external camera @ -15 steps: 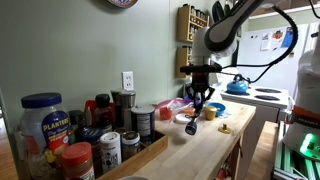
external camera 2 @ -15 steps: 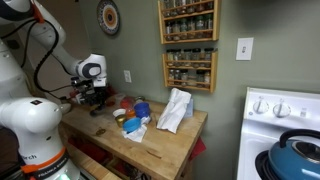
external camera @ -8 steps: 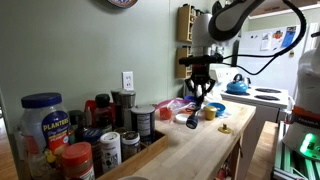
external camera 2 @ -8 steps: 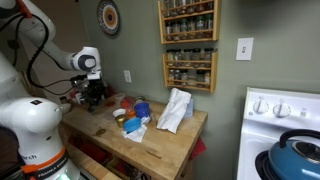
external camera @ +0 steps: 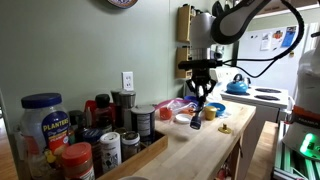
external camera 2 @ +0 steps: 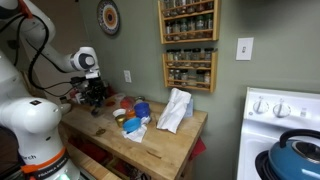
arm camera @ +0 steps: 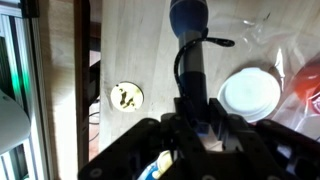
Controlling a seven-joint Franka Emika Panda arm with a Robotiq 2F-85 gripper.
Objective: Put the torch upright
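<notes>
Pinching the torch (arm camera: 189, 45) by its tail, your gripper (arm camera: 197, 108) points its head beyond the fingertips, over the wooden countertop (arm camera: 130, 50).

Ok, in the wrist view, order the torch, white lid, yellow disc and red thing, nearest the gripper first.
1. The torch, held in the gripper, centre.
2. White lid on the right and yellow disc on the left: too close to call.
3. Red thing, far right edge.

Butt of torch (arm camera: 190, 55) hidden inside gripper (arm camera: 197, 110)
</notes>
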